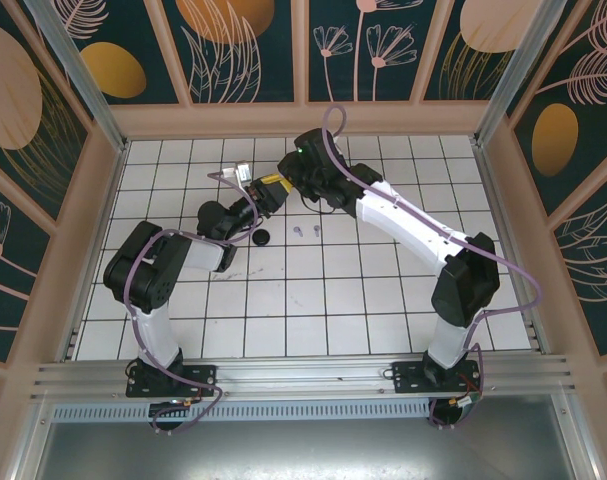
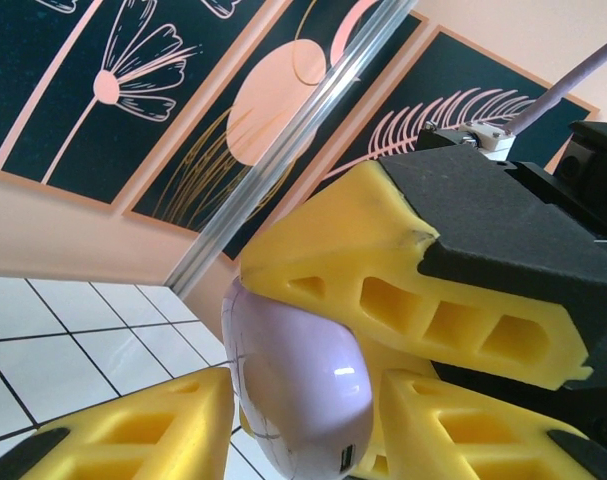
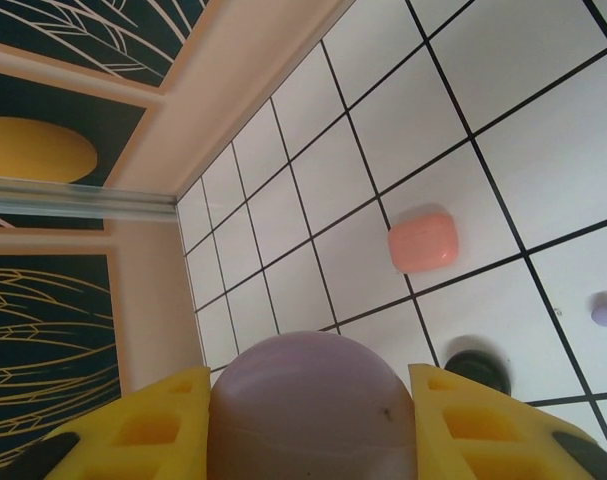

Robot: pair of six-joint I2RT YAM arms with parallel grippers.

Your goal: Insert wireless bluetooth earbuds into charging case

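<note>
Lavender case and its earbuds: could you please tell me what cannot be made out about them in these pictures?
The lavender case: top view, buried where the arms meet; both wrist views cut off its lower part.
The left pincer: left wrist view, contact with the case unclear.
The lavender earbuds: top view, too small for orientation.

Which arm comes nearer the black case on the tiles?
Left. In the top view the left arm lies just left of the black case, almost beside it; the right arm reaches in from the right, with the right gripper farther back.
</note>
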